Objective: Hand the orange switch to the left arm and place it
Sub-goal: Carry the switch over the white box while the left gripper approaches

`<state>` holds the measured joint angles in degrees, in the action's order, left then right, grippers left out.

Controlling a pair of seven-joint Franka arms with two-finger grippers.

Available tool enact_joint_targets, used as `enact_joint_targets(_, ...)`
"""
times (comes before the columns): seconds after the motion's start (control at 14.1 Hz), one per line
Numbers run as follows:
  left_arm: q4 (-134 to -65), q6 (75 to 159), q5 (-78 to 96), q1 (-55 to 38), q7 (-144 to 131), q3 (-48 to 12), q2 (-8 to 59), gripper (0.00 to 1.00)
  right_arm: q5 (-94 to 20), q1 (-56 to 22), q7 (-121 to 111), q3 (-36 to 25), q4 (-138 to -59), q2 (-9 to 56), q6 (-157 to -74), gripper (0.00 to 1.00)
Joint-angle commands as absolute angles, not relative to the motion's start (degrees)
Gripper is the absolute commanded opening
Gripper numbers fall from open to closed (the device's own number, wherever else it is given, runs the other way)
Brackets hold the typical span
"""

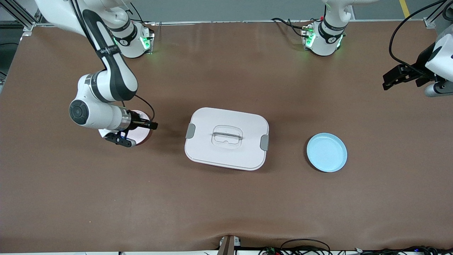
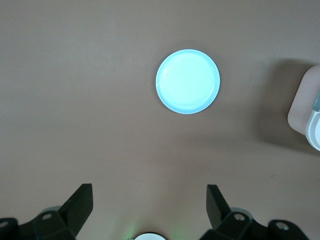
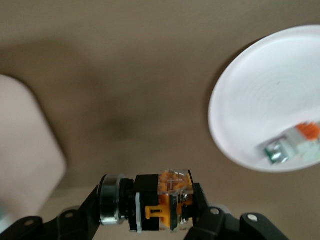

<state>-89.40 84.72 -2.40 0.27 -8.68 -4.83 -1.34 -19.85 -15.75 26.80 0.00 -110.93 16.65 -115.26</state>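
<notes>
So far only the pickup looks done: the right end effector [image 3: 150,215] is closed on the small black push-button switch with orange bands [image 3: 155,200], holding it just above the round white plate [image 1: 141,132] at the right arm's end of the brown counter [image 1: 226,205]. A second whitish part with an orange end [image 3: 295,145] stays on that plate. The large white rounded-rectangular plastic box with grey clips [image 1: 227,138] sits between the plates (the obstacle to clear). The left end effector [image 2: 150,207] waits with fingers spread wide and empty, high over the left arm's end of the counter. The handover and placement on the pale blue round plate [image 1: 326,152] appear to remain.
</notes>
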Motion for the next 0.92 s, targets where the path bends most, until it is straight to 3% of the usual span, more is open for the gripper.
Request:
enact_joint_targets(0.0,-88.9,84.4,-1.5,0.2,-7.9,-5.2,-1.7,1.0,-21.1,-21.3,40.3,-0.4,-101.3,17.6,-109.6,0.0)
enact_joint_targets(0.5,-88.9,84.4,5.2,-0.1,-8.3,-5.5,-1.5,1.0,-35.2,-30.4,74.5,-0.4,-80.2,25.8,-108.5,0.0)
enact_joint_targets(0.85,-88.7,84.4,14.8,-1.1,-8.4,-6.6,-0.4,1.0,-35.9,-37.0,102.6,-0.5,-63.1,35.8,-110.5,0.0)
